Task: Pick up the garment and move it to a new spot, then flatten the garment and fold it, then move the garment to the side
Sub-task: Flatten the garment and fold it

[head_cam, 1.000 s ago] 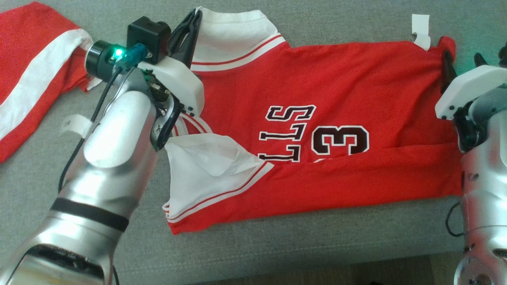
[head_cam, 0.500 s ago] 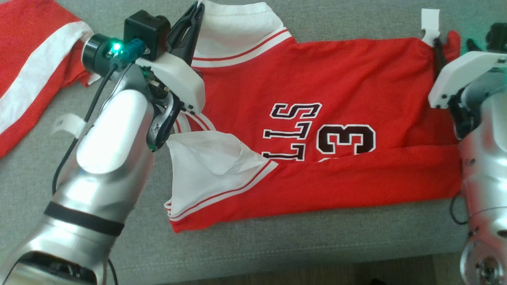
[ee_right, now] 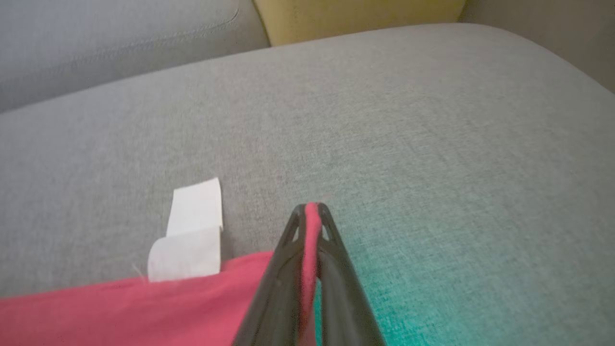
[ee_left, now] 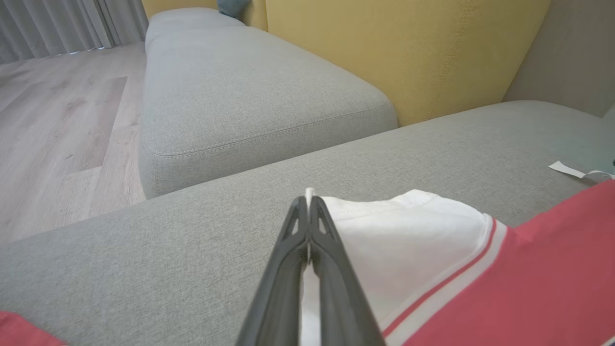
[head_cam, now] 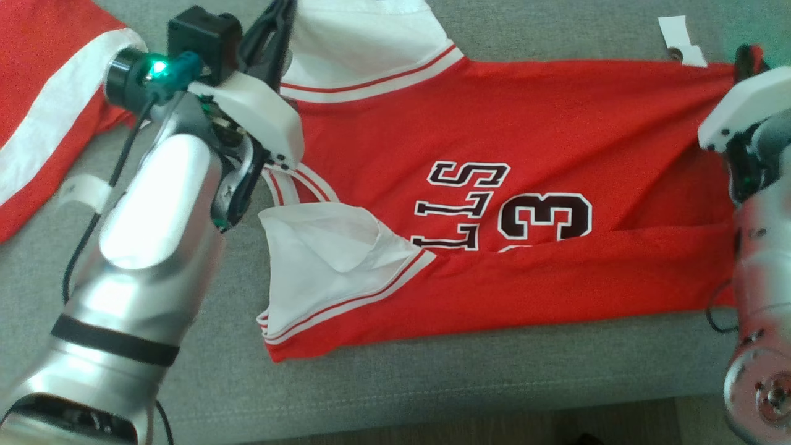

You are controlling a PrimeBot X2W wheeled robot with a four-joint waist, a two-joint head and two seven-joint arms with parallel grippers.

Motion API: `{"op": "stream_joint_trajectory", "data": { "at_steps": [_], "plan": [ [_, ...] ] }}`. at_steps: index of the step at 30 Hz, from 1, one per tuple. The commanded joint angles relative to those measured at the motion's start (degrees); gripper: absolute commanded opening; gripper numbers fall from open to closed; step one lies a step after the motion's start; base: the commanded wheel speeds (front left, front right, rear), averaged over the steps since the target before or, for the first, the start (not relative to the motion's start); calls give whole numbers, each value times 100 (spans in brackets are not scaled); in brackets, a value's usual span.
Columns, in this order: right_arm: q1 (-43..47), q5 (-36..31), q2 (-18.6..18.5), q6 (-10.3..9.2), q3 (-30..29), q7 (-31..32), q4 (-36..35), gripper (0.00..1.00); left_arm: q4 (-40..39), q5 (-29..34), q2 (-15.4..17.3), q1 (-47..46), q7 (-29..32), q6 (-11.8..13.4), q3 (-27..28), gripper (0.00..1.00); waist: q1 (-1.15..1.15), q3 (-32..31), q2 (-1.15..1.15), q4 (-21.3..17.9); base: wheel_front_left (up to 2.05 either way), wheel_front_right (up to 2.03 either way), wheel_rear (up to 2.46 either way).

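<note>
The red jersey (head_cam: 525, 123) lies spread on the grey sofa cushion (head_cam: 432, 383), stretched between the two grippers. The left gripper (ee_left: 308, 204) has its fingers pressed together on the edge of the white sleeve, whose cloth runs off to its right in the left wrist view. The right gripper (ee_right: 311, 209) pinches a fold of red hem between its fingertips, with a white tag (ee_right: 192, 230) just beside it. A second red-and-white garment (head_cam: 43, 111) lies beyond the left arm.

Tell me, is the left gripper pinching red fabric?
No, the left gripper is shut on the white sleeve of the jersey.
</note>
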Motion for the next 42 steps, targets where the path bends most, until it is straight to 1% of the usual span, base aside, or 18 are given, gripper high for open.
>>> {"op": "stream_joint_trajectory", "data": {
  "at_steps": [1,5,9,15,20,26,29,34,38,40,42],
  "plan": [
    [-279,71,69,-4,-44,-123,-160,0,-185,-42,241,-177,-56,38,249,0,0,9,0,-19,0,0,0],
    [-490,220,205,-4,-318,-381,-113,0,-140,-81,290,-297,-126,78,335,0,0,43,0,-68,0,0,0],
    [-705,333,291,-4,-394,-610,-38,0,-67,-114,339,-450,-187,88,406,0,0,93,0,-114,0,0,0],
    [-1020,409,336,-4,-295,-947,63,0,147,-105,360,-870,-303,71,461,0,0,181,0,-147,0,0,0],
    [-1325,501,354,-4,-222,-1324,142,0,524,-94,336,-1393,-465,51,529,0,0,253,0,-175,0,0,0],
    [-1437,463,348,-4,-39,-1426,522,0,988,-84,229,-1748,-685,-71,488,0,0,266,0,-158,0,0,0],
    [-1412,535,316,-4,-26,-1502,616,0,1052,-82,210,-1694,-748,-141,440,0,0,217,0,-124,0,0,0],
    [-1205,719,111,-4,76,-1635,810,0,943,-59,273,-1340,-837,-334,281,0,0,18,0,4,0,0,0],
    [-1031,1054,-16,-4,121,-1613,948,0,591,-28,422,-868,-791,-462,82,0,0,-199,0,108,0,0,0],
    [-923,1276,-56,-4,150,-1564,1001,0,335,-17,521,-604,-702,-475,-1,0,0,-323,0,169,0,0,0],
    [-772,1377,-124,-4,323,-1529,1013,0,26,-42,615,-323,-588,-464,-53,0,0,-456,0,228,0,0,0]
  ]
}}
